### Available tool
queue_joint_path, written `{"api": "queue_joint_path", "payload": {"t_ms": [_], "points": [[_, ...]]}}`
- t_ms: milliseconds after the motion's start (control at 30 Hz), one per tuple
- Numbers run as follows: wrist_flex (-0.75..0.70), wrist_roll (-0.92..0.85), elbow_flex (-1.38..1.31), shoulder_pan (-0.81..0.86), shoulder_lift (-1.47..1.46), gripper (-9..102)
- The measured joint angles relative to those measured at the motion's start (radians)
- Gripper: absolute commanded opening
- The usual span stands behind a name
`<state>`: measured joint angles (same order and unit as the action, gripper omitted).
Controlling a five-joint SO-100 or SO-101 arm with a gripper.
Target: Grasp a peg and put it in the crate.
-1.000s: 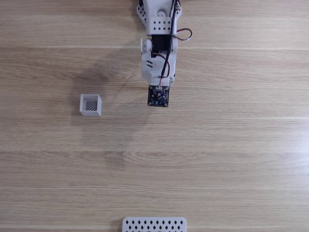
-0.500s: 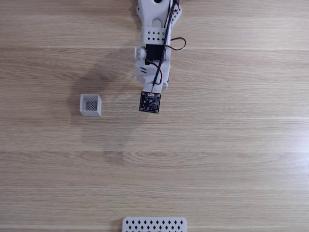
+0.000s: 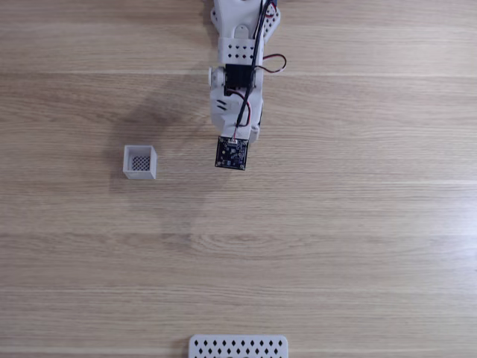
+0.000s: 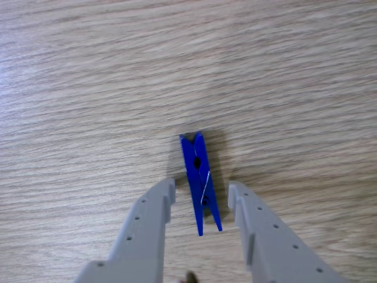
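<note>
- Peg: bright blue, flat on the wood table, centre of the other view, running top-to-bottom w/ a slight tilt, notched end toward frame top, open legs toward frame bottom.
- Gripper comes up from the bottom edge of that view; two grey fingers stand apart, one each side of the peg's lower half.
- Jaws spread, not clamped on anything. A gap shows betw. each finger and the peg, left and right alike, so no contact yet.
- Fingertips reach about level w/ the peg's middle; its upper half pokes out past them toward frame centre.
- Peg's shadow falls dark on the wood along its right side and by the top end.
- Fixed view: white arm enters from top centre and points down-frame, red and black wires looping along it, dark circuit board at its lower end.
- Crate: small white square box, dark mesh floor, sits centre-left of the fixed view, well apart from the arm, to the left of the board and about level w/ it.
- White perforated tray at bottom centre of the fixed view, cut by the frame edge, far from both arm and crate.
- Arm's soft shadow spreads on the table in the upper left, above the crate.
</note>
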<state>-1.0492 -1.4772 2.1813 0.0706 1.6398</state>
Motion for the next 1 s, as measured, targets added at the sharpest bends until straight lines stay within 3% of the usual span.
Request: {"api": "queue_joint_path", "payload": {"t_ms": [67, 367, 533, 767, 1000], "points": [[0.005, 0.0, 0.002, -0.006, 0.002, -4], [0.011, 0.0, 0.031, -0.067, 0.121, -1], [0.106, 0.0, 0.031, -0.067, 0.235, -1], [0.42, 0.0, 0.038, 0.002, 0.304, -1], [0.951, 0.0, 0.21, 0.114, 0.341, -1]]}}
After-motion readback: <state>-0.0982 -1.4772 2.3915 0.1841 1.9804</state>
